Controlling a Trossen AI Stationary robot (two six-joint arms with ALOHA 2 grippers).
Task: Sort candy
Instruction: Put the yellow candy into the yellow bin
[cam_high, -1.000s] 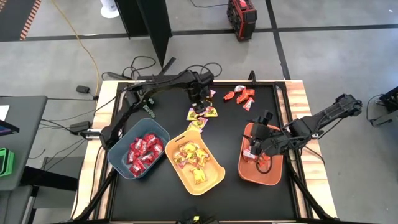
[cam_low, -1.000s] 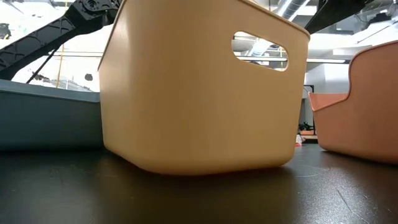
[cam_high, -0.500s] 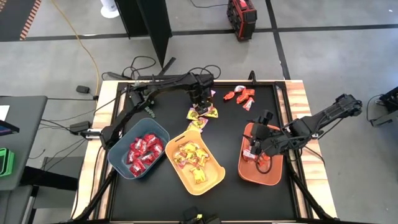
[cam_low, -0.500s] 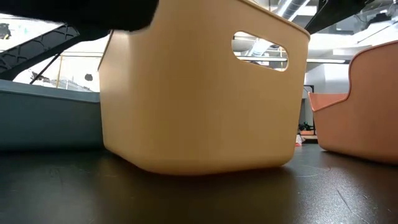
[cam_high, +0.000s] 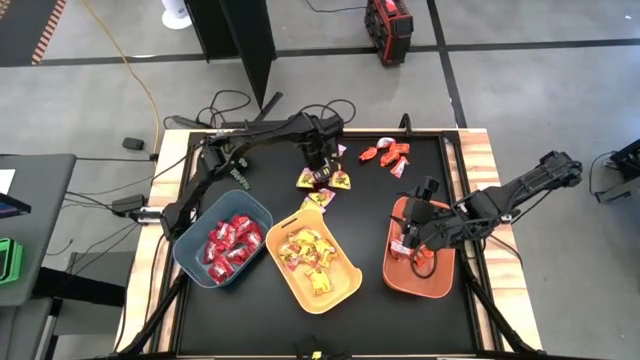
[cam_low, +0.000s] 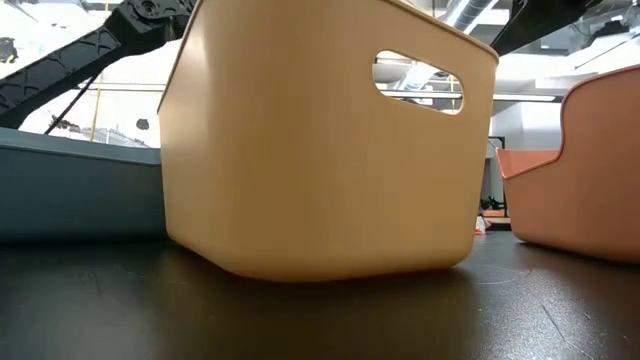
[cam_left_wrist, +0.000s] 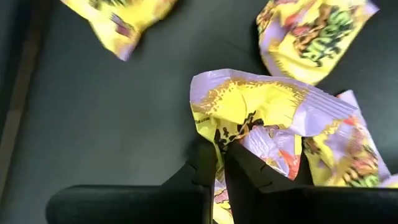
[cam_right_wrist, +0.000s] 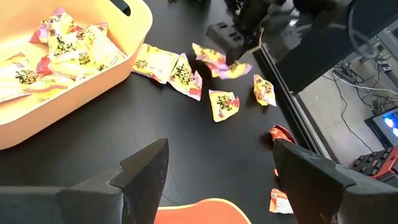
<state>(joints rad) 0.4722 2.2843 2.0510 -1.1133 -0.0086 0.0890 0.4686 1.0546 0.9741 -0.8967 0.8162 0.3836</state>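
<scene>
Above the black table (cam_high: 370, 215), left hand (cam_left_wrist: 217, 165) pinches yellow candy (cam_left_wrist: 261, 109).

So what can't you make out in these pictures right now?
- Low view: the yellow bin fills the middle of the frame, and the bins hide most of the candy and both grippers.
- High view: the orange bin's contents lie under the right gripper.
- Left wrist view: the pinched yellow candy hides what lies behind it.

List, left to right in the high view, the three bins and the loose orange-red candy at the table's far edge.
Blue-grey bin → yellow bin → orange-red candy → orange bin. The candy pile sits over the gap between the yellow and orange bins, just overlapping the orange bin's left edge.
</scene>
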